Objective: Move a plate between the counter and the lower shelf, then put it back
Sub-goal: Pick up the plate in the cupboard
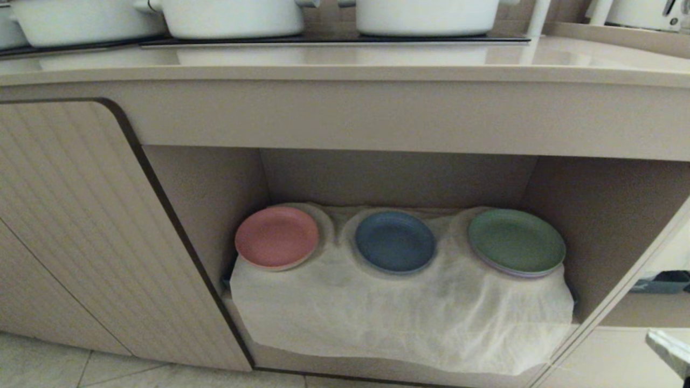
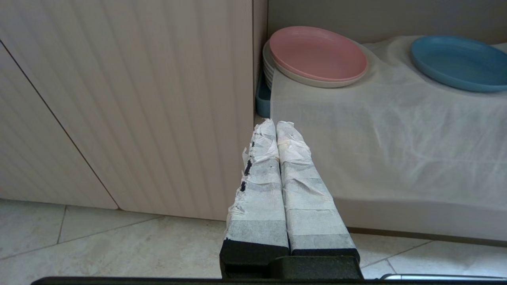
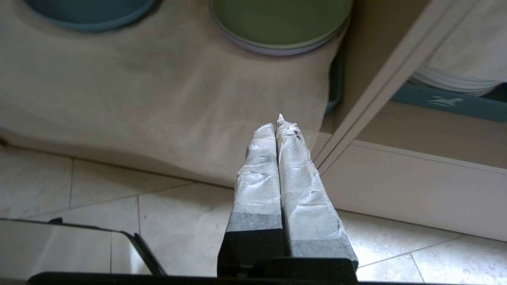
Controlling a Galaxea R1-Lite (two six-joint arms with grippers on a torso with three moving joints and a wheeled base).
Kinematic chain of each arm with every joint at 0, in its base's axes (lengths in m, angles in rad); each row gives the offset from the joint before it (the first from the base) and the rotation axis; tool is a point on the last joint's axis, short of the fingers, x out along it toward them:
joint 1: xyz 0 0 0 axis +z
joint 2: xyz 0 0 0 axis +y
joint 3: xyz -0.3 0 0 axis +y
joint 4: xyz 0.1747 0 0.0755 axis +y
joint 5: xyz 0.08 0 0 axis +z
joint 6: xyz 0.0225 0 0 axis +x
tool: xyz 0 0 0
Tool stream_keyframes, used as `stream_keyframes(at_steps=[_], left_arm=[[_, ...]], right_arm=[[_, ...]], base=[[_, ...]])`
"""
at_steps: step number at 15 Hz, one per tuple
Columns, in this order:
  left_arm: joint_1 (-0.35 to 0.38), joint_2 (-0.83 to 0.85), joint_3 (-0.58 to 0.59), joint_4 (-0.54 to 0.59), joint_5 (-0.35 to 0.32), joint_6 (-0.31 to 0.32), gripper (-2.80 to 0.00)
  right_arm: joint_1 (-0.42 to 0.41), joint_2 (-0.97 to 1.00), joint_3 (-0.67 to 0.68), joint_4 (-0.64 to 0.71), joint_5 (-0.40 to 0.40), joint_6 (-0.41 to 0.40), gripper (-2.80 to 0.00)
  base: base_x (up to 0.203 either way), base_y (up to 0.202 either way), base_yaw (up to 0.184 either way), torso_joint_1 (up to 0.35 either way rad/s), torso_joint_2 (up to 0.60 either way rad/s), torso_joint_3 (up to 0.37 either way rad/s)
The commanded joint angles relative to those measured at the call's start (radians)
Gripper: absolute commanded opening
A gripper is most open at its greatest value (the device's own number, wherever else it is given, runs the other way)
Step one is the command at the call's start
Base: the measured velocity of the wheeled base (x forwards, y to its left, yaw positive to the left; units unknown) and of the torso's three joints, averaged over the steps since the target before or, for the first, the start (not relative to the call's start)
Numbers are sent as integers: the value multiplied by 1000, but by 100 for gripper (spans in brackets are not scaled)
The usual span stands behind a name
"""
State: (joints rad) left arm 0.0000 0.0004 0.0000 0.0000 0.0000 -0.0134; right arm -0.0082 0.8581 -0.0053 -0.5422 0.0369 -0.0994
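Observation:
The light-blue plate (image 1: 395, 241) lies on the middle hump of the white cloth (image 1: 399, 318) in the lower shelf (image 1: 399, 175), between a pink plate (image 1: 276, 236) and a green plate (image 1: 516, 241). Above runs the beige counter (image 1: 345, 67). My left gripper (image 2: 276, 123) is shut and empty, low before the shelf's left edge, with the pink plate (image 2: 319, 53) and blue plate (image 2: 459, 61) beyond it. My right gripper (image 3: 277, 123) is shut and empty too, low before the shelf's right corner, short of the green plate (image 3: 277, 19) and blue plate (image 3: 91, 12).
White pots (image 1: 232, 16) stand on the black hob at the back of the counter. A ribbed cabinet door (image 1: 81, 226) closes the left side. A slanted divider (image 3: 380, 91) separates the shelf from a neighbouring niche holding stacked white plates (image 3: 455, 81). Pale floor tiles (image 2: 99, 245) lie below.

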Motion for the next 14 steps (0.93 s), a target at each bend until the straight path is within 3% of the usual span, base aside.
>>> stream_keyframes(at_steps=[1, 6, 10, 14], left_arm=[[0, 0, 0, 0, 0, 0, -280], [0, 0, 0, 0, 0, 0, -280], [0, 0, 0, 0, 0, 0, -280], [0, 0, 0, 0, 0, 0, -280]], right_arm=[[-20, -109, 4, 32, -2, -4, -280], [-59, -407, 5, 304, -8, -27, -280], [-48, -586, 5, 457, -65, -30, -280], [-7, -702, 5, 519, -38, -14, -280]], base=[[0, 0, 0, 0, 0, 0], [0, 0, 0, 0, 0, 0], [0, 0, 0, 0, 0, 0], [0, 0, 0, 0, 0, 0]])
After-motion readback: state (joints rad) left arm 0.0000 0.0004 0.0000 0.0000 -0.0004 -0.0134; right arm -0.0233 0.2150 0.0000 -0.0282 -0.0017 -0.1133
